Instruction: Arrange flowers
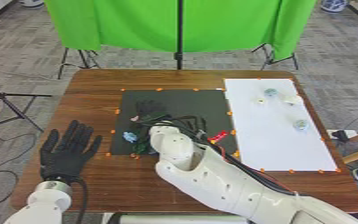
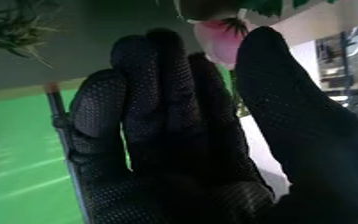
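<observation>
My left hand [image 1: 67, 150] lies palm-down at the table's left with its fingers straight. Over the dark mat [image 1: 180, 95] is my right hand [image 1: 151, 107], partly hidden by its own arm. A blue flower [image 1: 129, 136] and a small pale flower [image 1: 135, 119] lie left of that arm, and a red tag is on its cable. In the right wrist view, my right hand [image 2: 171, 115] has fairly straight fingers, with a gap to the thumb. A pink flower [image 2: 218, 42] shows just beyond that gap; a green spiky plant [image 2: 15, 30] stands apart from it.
A white board [image 1: 278, 150] covers the table's right side, with small pale or clear items on it. The wooden table [image 1: 95, 80] ends before a green cloth [image 1: 127, 30] on stands.
</observation>
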